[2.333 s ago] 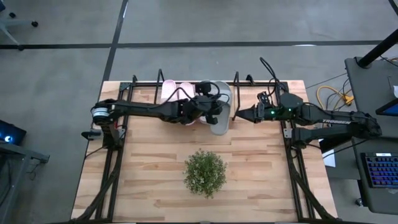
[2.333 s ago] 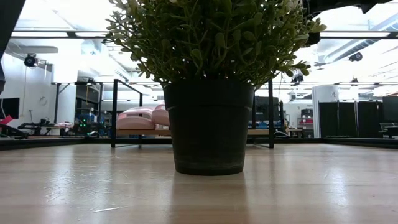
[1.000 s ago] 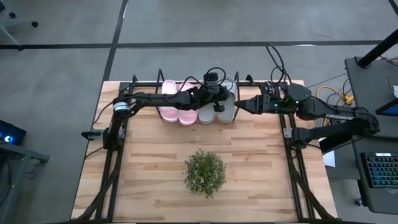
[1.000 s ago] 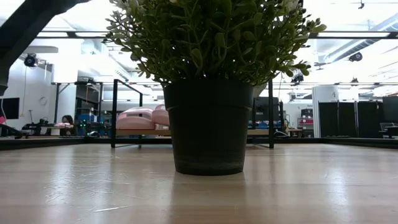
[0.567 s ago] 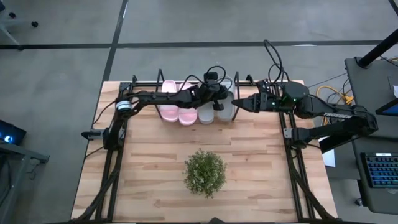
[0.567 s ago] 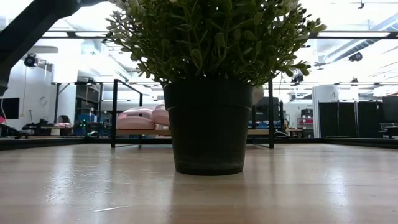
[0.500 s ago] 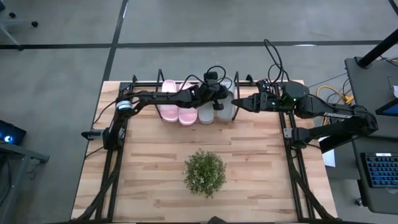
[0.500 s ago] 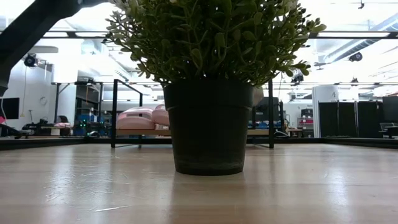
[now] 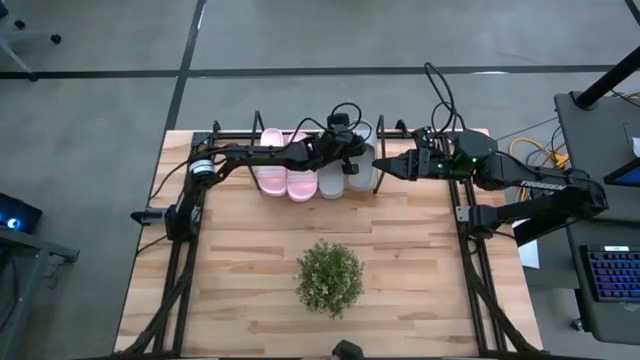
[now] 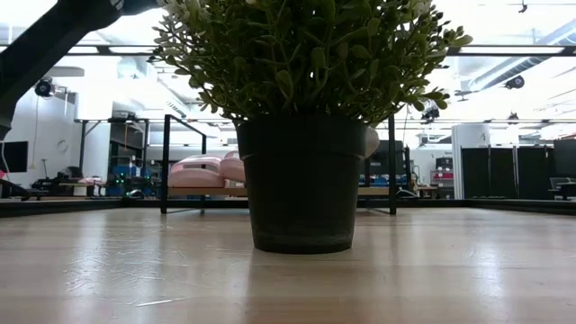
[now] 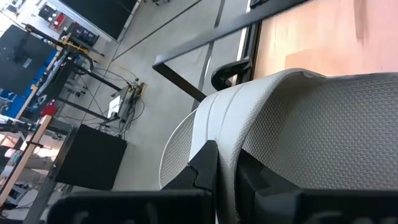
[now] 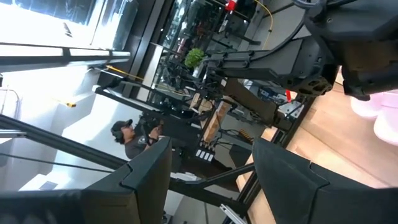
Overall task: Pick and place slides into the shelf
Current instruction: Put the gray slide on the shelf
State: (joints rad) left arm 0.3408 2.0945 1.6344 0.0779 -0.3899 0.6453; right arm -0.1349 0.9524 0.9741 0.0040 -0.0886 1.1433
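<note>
At the shelf (image 9: 230,140), far table edge: left gripper (image 9: 347,160) clamped on the strap of a grey slide (image 11: 298,137), textured matte foam, rounded; right gripper (image 9: 378,165), fingers spread and empty, is higher up, to the side. Two pink slides (image 9: 283,168) and both grey ones stand in the shelf in a row; release apparently remains.

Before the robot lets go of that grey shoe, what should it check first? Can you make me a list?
1. Left gripper shut on the grey slide's strap: ok, left wrist view shows the fingers pinching it.
2. Both pink slides on the shelf: ok.
3. All four slides in one row on the shelf: ok from above.
4. Held grey slide resting flat on the board: cannot tell, the plant hides it in the low view.
5. Right gripper clear of the slides: ok, its tip is well above the row's end.
</note>
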